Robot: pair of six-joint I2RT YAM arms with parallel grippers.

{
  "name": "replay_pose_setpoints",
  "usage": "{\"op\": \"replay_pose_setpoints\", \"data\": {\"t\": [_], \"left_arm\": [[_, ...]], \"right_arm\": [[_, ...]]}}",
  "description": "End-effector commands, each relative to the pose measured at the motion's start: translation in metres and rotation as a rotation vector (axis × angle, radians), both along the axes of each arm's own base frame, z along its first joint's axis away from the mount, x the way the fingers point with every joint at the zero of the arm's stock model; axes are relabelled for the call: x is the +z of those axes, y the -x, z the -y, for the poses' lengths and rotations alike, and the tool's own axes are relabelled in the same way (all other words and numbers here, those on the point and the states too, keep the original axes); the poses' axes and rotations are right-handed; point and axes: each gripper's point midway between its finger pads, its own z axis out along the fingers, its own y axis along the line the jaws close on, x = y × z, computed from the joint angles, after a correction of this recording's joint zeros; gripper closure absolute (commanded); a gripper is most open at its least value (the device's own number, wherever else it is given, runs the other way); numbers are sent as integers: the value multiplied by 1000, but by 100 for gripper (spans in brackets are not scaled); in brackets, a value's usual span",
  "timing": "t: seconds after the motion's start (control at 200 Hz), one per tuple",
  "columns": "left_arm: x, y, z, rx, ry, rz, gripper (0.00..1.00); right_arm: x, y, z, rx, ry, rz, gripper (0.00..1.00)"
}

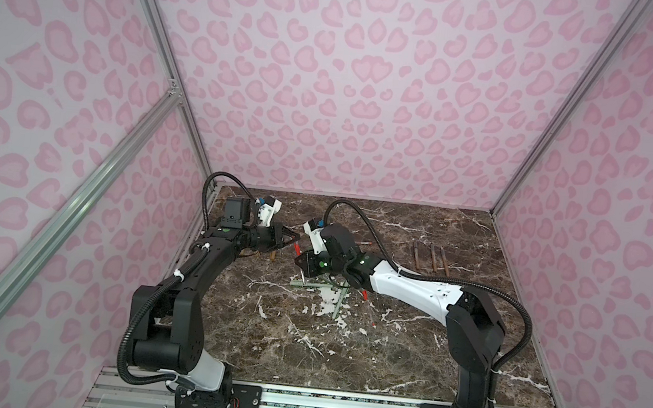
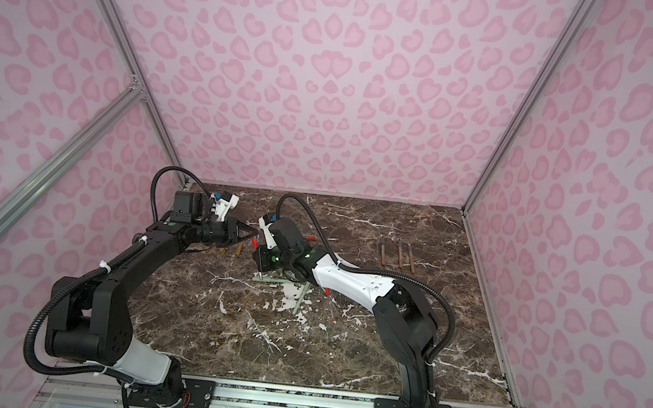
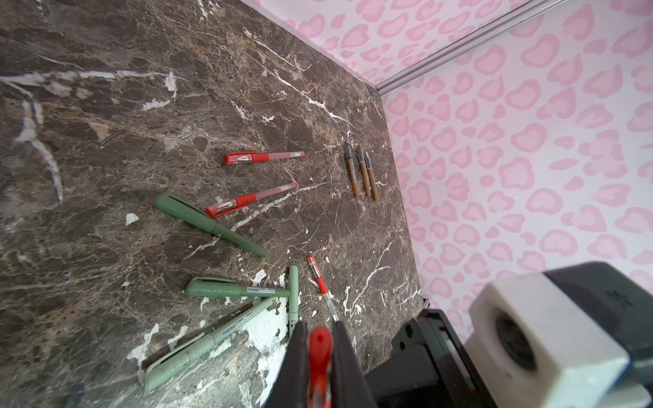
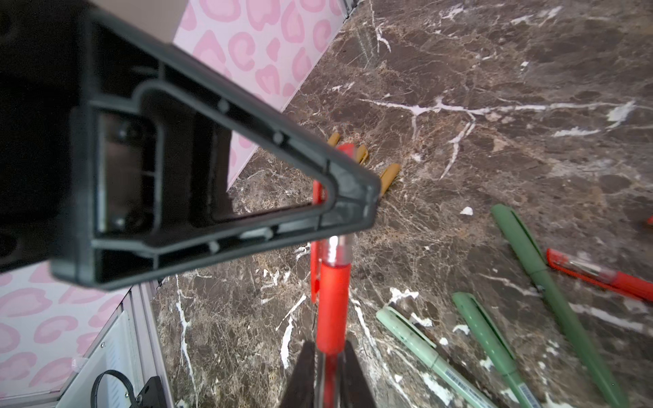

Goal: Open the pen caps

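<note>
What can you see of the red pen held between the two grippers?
The red pen is slim plastic, with a red grip sleeve, a silvery tip showing through its see-through red cap, and a clip along the cap. The cap looks still on. The pen hangs above the table, between both grippers: the left gripper is shut on the cap, the right gripper on the body.
</note>
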Motion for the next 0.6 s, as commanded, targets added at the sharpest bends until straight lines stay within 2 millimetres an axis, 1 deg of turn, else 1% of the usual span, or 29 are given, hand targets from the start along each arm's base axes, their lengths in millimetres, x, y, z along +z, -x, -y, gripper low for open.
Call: {"op": "replay_pose_setpoints", "data": {"t": [0.0,0.1,0.125,0.13,0.14,0.17,0.32,0.405,0.485,0.595], "left_arm": [[5,1,1,-14,-3,27,96],[7,0,1,-12,-11,35,96],[8,0,0,-11,-12,38,96],[8,0,0,-11,-13,38,96],[9,0,0,-10,-13,40,96],[10,0,0,-10,-16,44,96],[15,-3,-5,3,-37,57,96],[18,-6,-9,16,-41,59,96],[21,-10,-14,32,-40,61,96],[22,-13,-20,47,-40,60,96]], "right_arm": [[-3,1,-2,20,6,9,100],[-10,6,3,26,21,-3,100],[-8,7,3,27,16,-2,100],[-16,9,6,28,29,-13,100],[-22,12,8,29,39,-22,100],[-29,15,12,27,51,-35,100],[-58,38,31,39,100,-77,100],[-70,48,42,30,115,-99,100],[-76,53,50,22,126,-104,100],[-72,51,54,16,130,-91,100]]}}
